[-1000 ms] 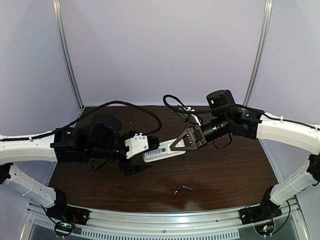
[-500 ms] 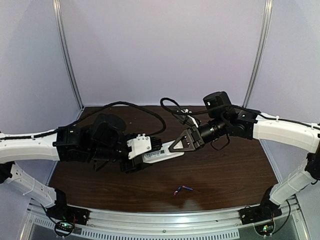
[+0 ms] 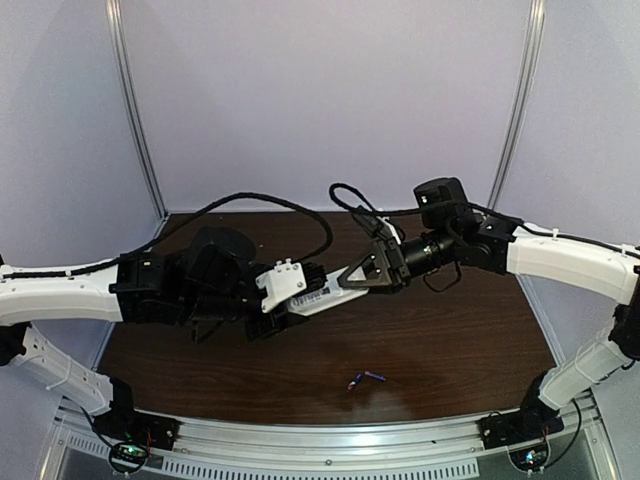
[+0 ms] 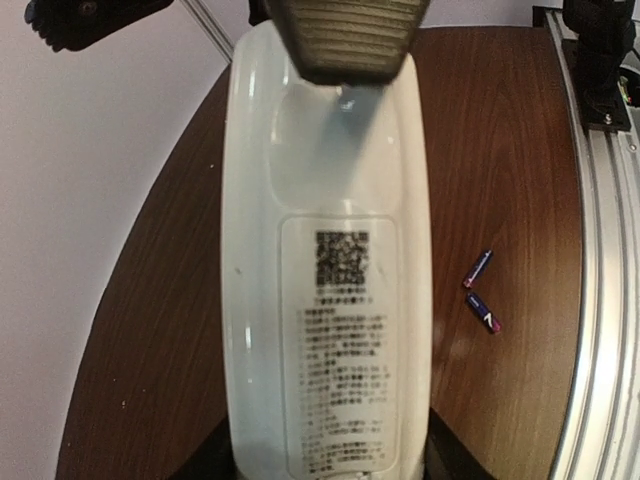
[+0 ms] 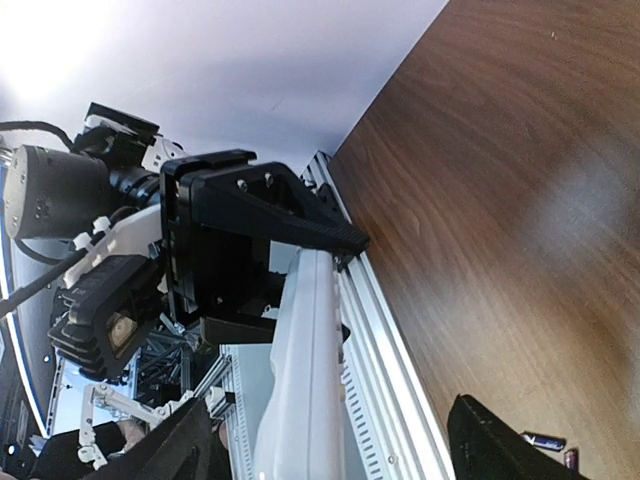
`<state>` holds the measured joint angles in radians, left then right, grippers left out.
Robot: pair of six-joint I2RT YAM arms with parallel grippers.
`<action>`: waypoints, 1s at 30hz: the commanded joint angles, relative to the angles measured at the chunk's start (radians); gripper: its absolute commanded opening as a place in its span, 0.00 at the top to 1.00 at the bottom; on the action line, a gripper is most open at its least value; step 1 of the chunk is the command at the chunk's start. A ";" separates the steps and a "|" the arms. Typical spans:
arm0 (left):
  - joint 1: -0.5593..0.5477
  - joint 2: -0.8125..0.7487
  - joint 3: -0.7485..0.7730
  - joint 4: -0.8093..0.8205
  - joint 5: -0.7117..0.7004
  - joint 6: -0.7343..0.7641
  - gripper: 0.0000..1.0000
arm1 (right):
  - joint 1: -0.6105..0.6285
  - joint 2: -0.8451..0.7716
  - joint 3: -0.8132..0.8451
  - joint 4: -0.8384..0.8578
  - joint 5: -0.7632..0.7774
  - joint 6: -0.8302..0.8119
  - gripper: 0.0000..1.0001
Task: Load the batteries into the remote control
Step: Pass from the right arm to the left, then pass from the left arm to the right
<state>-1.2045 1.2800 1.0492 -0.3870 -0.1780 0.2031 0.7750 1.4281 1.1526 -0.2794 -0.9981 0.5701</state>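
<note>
Top view: the remote control (image 3: 318,298) is up off the worktop (image 3: 450,340), in the air between the two arms. The left pincer (image 3: 288,300) has its left end and the right pincer (image 3: 350,280) sits at the other end. The batteries (image 3: 365,379) lie on the worktop near the front edge, well apart from both pincers. Left wrist view: the remote (image 4: 330,300) fills the frame, label (image 4: 340,350) face to the camera, its near end between the left fingers at the bottom edge. One ribbed pad (image 4: 345,40) of the right pincer sits over the far end, contact unclear. No open compartment shows on this face; can't tell if a cover is on. Both batteries (image 4: 479,268) lie on the wood to the right, just beside each other in a shallow V. Right wrist view: the right fingers (image 5: 185,450) stand wide apart on either side of the remote (image 5: 300,400) and clear of it, so that pincer is open. The left pincer (image 5: 325,290) clamps the remote from above and below, so it grips the remote. The batteries (image 5: 545,439) are in the bottom corner. My read on the step: handover of the remote to the left arm, with no battery loaded yet. The next move calls for the right arm to back off without knocking the remote and for the compartment side to be turned reachable. Then comes a narrow, exact pinch on one battery. They are tiny and round and sit close together, so one could easily roll the other.
</note>
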 commanded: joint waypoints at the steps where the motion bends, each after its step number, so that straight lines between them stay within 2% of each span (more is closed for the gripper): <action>1: -0.001 -0.008 0.019 0.117 -0.065 -0.139 0.75 | -0.061 -0.072 -0.049 0.186 0.071 0.108 0.16; 7: 0.000 0.027 0.041 0.178 -0.151 -0.317 0.78 | -0.069 -0.128 -0.184 0.559 0.218 0.325 0.16; 9: -0.001 0.035 0.056 0.184 -0.187 -0.341 0.78 | -0.066 -0.138 -0.212 0.620 0.263 0.352 0.16; 14: -0.001 0.049 0.084 0.177 -0.244 -0.359 0.79 | -0.028 -0.139 -0.212 0.664 0.337 0.355 0.16; 22: 0.000 0.054 0.094 0.183 -0.223 -0.410 0.80 | 0.002 -0.098 -0.198 0.688 0.434 0.351 0.16; 30: -0.001 0.060 0.086 0.218 -0.198 -0.436 0.81 | 0.027 -0.032 -0.149 0.685 0.439 0.338 0.23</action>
<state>-1.2045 1.3327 1.1110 -0.2363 -0.3847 -0.2050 0.7837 1.3697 0.9680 0.3851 -0.5846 0.9161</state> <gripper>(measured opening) 0.500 0.787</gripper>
